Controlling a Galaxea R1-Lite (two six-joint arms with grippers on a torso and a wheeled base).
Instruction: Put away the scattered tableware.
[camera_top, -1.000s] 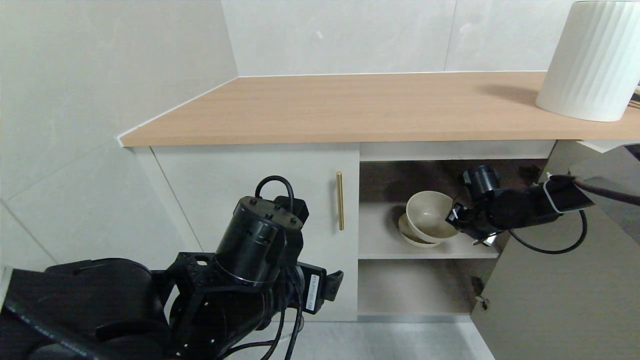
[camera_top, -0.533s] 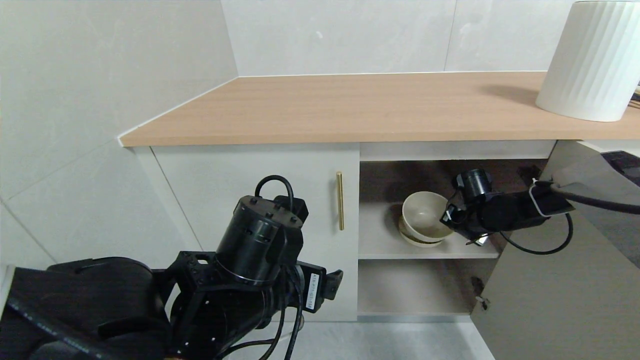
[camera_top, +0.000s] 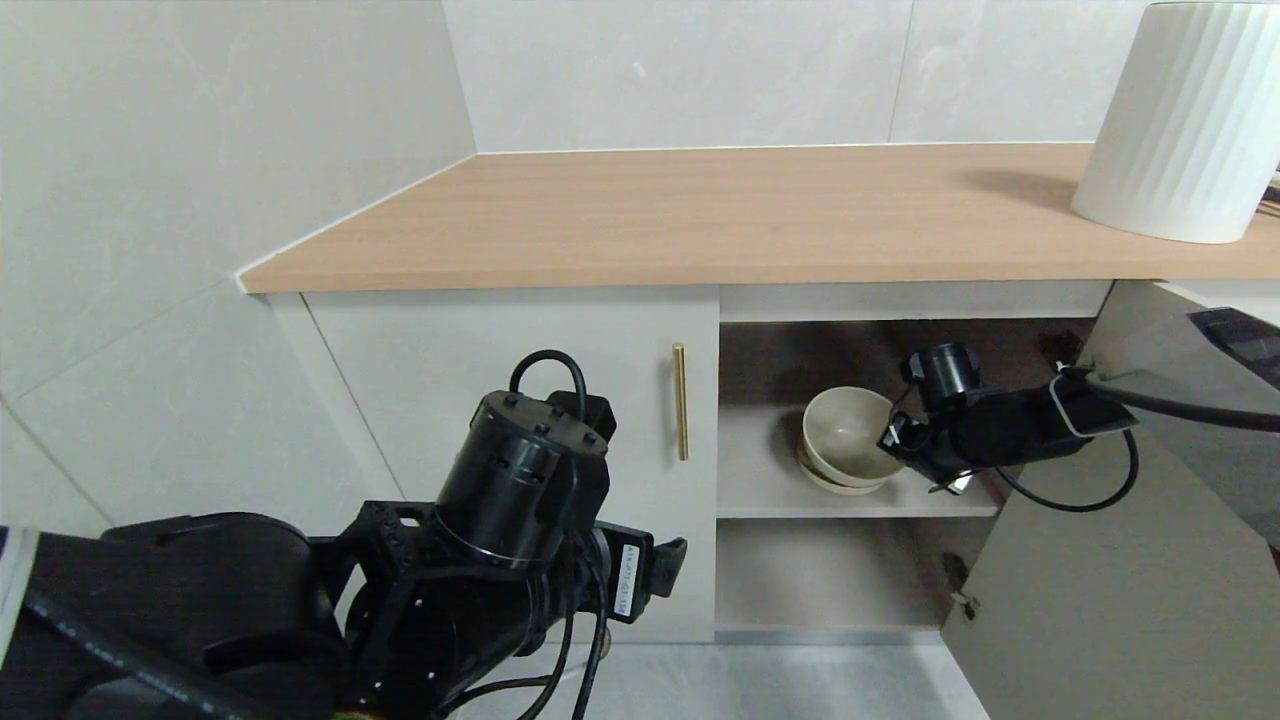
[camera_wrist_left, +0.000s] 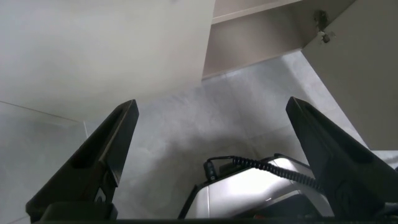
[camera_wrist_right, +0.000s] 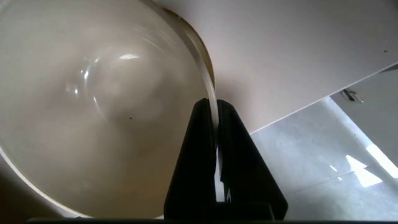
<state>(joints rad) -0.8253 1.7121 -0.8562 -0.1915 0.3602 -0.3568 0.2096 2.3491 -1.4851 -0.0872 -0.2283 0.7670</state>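
Note:
A cream bowl (camera_top: 845, 437) sits tilted on a second bowl (camera_top: 830, 480) on the upper shelf (camera_top: 760, 480) of the open cabinet. My right gripper (camera_top: 893, 437) is inside the cabinet, shut on the top bowl's right rim. In the right wrist view the bowl (camera_wrist_right: 93, 112) is close up, with its rim pinched between the fingers (camera_wrist_right: 202, 134) of the right gripper (camera_wrist_right: 216, 124). My left arm hangs low in front of the closed cabinet door. The left gripper (camera_wrist_left: 211, 155) points at the floor, fingers (camera_wrist_left: 102, 155) spread wide and empty.
The wooden countertop (camera_top: 700, 215) carries a white ribbed container (camera_top: 1180, 120) at the far right. The closed left door has a brass handle (camera_top: 679, 400). The open right door (camera_top: 1120, 560) swings out beside my right arm. The lower shelf (camera_top: 820, 575) is bare.
My right gripper has carried the bowl deeper and leftward into the cabinet and lowered it onto the bowl below. The left arm has stayed put.

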